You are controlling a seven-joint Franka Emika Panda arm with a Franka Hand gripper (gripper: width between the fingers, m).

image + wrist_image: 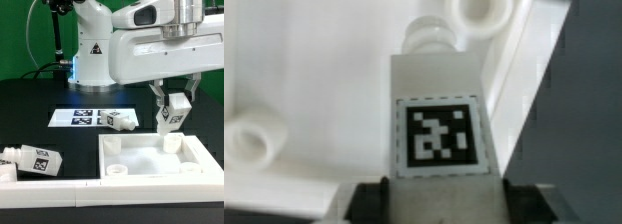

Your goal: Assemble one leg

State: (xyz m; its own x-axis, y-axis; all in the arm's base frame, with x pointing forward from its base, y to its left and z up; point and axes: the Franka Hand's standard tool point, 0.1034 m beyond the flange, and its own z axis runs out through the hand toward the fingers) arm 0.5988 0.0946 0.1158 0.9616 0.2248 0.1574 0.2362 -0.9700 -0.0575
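Near end of the leg (439,100) behind the jaws (cropped by the edge), far tip perhaps blurred.

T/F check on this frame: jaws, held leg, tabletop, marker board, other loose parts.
1. The jaws are shut on the leg. True.
2. The leg's tag faces the wrist camera. True.
3. The tabletop lies on the marker board. False: it lies apart from it, nearer the camera.
4. The leg lies flat on the table. False: the jaws hold it at the tabletop's far corner, on the exterior view's right.
5. No other loose parts are out. False: one tagged piece lies at the marker board's end, and more pieces lie at the exterior view's left.
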